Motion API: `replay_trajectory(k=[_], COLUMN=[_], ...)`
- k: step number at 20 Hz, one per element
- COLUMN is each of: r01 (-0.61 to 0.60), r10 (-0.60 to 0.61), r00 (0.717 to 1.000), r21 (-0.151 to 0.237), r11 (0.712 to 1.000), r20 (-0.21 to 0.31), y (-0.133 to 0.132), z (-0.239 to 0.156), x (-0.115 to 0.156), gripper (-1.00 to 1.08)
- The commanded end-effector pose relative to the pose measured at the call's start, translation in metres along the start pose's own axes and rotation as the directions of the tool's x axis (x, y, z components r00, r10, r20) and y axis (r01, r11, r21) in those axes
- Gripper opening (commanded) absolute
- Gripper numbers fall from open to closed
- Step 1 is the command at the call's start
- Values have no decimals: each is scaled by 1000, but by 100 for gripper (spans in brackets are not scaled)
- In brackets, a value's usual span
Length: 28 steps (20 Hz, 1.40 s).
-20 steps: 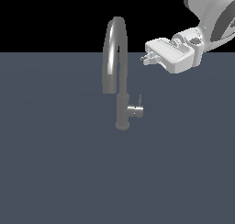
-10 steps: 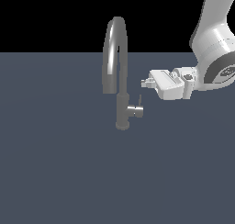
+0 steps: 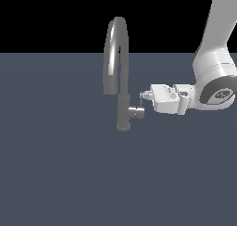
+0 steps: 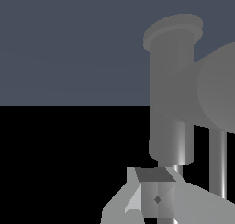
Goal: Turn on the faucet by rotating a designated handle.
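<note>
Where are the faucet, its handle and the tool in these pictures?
faucet (image 3: 115, 44), exterior view, on the arched spout.
handle (image 3: 136, 111), exterior view, on the short stub jutting from the column's side.
tool (image 3: 144, 96), exterior view, at its fingertips, by the handle's thin pin.

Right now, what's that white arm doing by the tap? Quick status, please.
Gripper at the handle, tips by its thin lever pin; open or shut, cannot tell. Faucet upright. Nothing in the way.
</note>
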<state>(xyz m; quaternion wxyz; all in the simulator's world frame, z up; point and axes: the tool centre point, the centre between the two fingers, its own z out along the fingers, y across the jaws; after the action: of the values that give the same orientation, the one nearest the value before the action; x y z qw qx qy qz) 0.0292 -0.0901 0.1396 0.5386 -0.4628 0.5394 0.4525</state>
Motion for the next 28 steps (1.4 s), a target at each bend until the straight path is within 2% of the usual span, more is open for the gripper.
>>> replay_trajectory(k=[1,7,17,19,28], r01=[-9,-10,-10,-10,-10], r10=[9,10,10,10,10], r00=[1000,1000,1000,1000,1000], r21=[10,11,11,14,12], r11=[1000,1000,1000,1000,1000], r20=[9,10,10,8,10], y=[0,0,27,23,53], z=[1,2,2,2,2], x=[3,4,-8,-5,-6], gripper=[-100,-100,-100,-100,-100])
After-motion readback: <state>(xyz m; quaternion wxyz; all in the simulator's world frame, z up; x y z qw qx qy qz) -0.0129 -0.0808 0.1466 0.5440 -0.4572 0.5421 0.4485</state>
